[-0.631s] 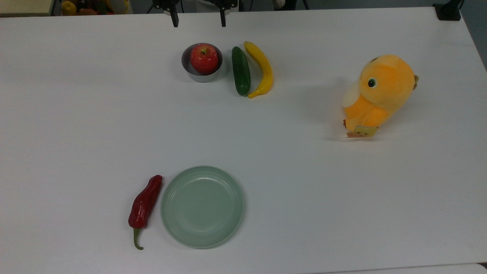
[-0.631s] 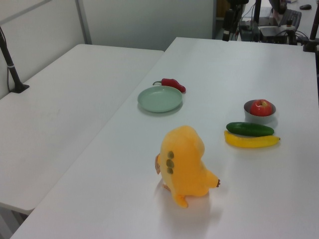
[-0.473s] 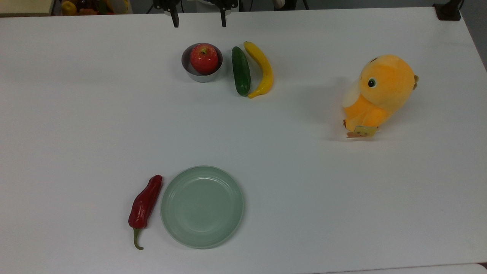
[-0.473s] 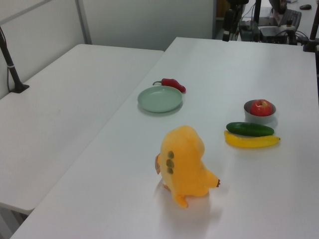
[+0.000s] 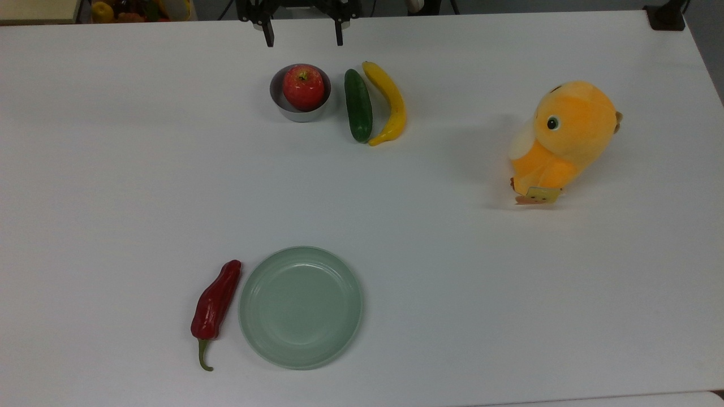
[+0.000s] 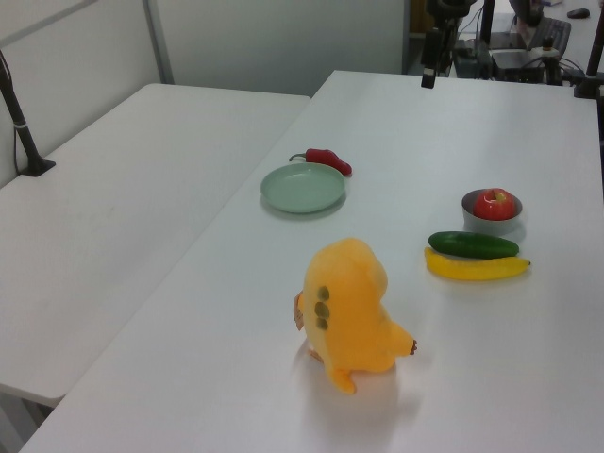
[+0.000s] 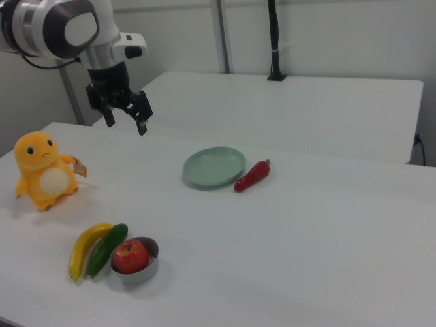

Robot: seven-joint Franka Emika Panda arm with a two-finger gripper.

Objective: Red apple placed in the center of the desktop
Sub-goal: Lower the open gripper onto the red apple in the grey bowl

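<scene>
one red apple (image 5: 304, 86) sits stem-up in one grey bowl (image 5: 281, 104), at 12 o'clock on the desktop (image 5: 113, 169) in the top view | one cucumber (image 5: 358, 105), one banana (image 5: 388, 102) at bowl's 3 o'clock | one plate (image 5: 300, 307), one chili (image 5: 215, 301), one plush toy (image 5: 563, 135) | gripper (image 5: 302, 35) above far edge, fingers spread, empty

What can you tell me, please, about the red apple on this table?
The red apple is round and glossy, red with yellowish speckles and a short stem in a pale dimple. It sits stem up in a small grey metal bowl, rising above the rim. Nothing else touches it. A green cucumber lies apart on the top view's right. The hand hovers open beyond it.
</scene>
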